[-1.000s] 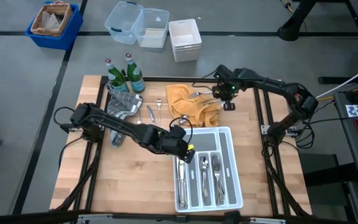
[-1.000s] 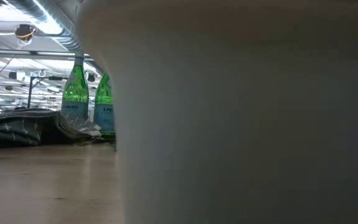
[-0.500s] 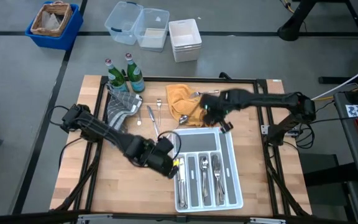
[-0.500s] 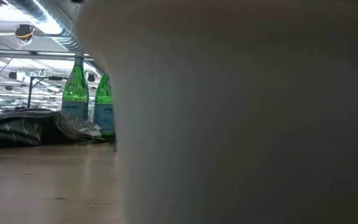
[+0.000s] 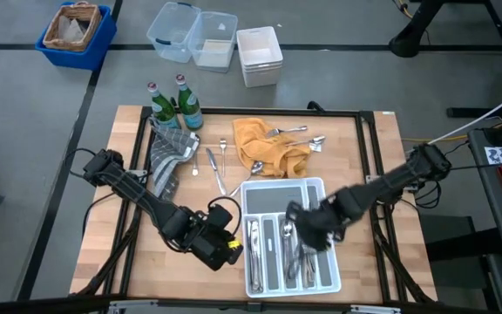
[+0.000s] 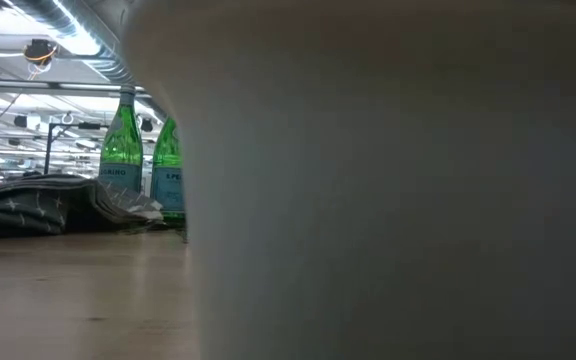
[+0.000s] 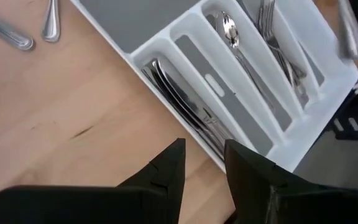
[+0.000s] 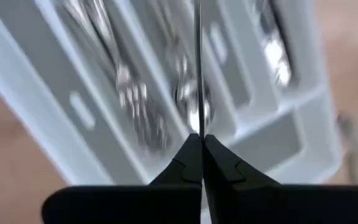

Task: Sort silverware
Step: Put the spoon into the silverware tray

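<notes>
Two green bottles (image 5: 174, 105) stand at the table's far left, beside a grey cloth (image 5: 168, 151); a yellow cloth (image 5: 264, 145) lies far centre.

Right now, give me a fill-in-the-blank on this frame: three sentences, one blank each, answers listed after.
1. The right gripper hangs over the white ___ , shut on a thin utensil.
2. The left gripper sits beside the tray, its fingers ___ and empty.
3. Loose silverware lies on the ___ cloth near the bottles.

Answers: tray; open; yellow
</notes>
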`<act>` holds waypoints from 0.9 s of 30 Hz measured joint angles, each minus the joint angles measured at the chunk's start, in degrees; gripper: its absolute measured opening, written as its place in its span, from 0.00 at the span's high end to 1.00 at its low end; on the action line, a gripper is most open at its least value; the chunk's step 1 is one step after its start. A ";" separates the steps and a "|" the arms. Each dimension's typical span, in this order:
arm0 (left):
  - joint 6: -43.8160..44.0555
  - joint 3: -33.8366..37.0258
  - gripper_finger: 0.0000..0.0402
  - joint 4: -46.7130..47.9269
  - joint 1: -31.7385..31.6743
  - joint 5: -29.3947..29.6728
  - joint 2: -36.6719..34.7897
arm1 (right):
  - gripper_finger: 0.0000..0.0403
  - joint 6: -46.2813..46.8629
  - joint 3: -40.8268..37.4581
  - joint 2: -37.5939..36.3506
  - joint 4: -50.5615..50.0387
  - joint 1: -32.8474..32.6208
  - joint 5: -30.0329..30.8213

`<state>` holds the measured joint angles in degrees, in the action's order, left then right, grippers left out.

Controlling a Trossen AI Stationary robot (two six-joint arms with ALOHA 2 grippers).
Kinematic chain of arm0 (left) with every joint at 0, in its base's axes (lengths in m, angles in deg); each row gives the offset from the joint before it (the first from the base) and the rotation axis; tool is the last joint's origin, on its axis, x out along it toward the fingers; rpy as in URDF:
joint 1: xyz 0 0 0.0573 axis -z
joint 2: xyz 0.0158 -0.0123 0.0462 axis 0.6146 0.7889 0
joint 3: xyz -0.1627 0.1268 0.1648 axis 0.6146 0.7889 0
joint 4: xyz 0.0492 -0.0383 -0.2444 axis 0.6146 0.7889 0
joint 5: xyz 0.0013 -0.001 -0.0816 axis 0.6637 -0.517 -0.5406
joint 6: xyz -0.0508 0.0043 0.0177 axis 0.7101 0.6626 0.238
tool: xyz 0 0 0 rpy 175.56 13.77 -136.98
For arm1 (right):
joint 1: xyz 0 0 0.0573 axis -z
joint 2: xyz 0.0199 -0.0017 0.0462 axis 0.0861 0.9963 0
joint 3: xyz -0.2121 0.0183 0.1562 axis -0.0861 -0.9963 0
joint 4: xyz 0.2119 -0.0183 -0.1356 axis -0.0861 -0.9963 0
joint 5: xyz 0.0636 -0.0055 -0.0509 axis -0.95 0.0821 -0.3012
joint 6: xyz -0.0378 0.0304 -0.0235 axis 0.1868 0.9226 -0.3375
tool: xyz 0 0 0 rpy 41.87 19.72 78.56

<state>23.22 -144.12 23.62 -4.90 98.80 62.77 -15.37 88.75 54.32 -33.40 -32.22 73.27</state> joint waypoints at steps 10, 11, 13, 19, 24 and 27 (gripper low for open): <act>-2.10 0.02 0.75 -0.25 -0.17 -0.02 0.00 | 1.00 0.00 0.00 1.95 15.80 -7.49 0.07; -2.37 0.04 0.75 -0.39 -0.17 -0.02 0.00 | 1.00 0.00 0.00 2.70 16.55 -7.80 -0.07; -2.65 0.06 0.75 -0.63 -0.11 -0.02 0.00 | 1.00 0.00 0.00 4.42 18.45 -8.09 -0.57; -3.09 0.07 0.75 -0.76 0.00 -0.07 0.00 | 1.00 -0.66 -0.05 10.97 20.44 -8.53 -0.28; -3.21 0.07 0.75 -0.69 0.00 -0.11 0.00 | 1.00 -1.25 -0.06 14.84 20.67 -8.34 1.51; -3.69 0.07 0.75 -0.51 0.00 -0.12 0.00 | 1.00 -3.90 -0.04 16.98 20.48 -8.32 1.66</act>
<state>19.53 -144.06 23.12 -4.90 98.68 62.77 -19.27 88.70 71.30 -12.92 -40.54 74.93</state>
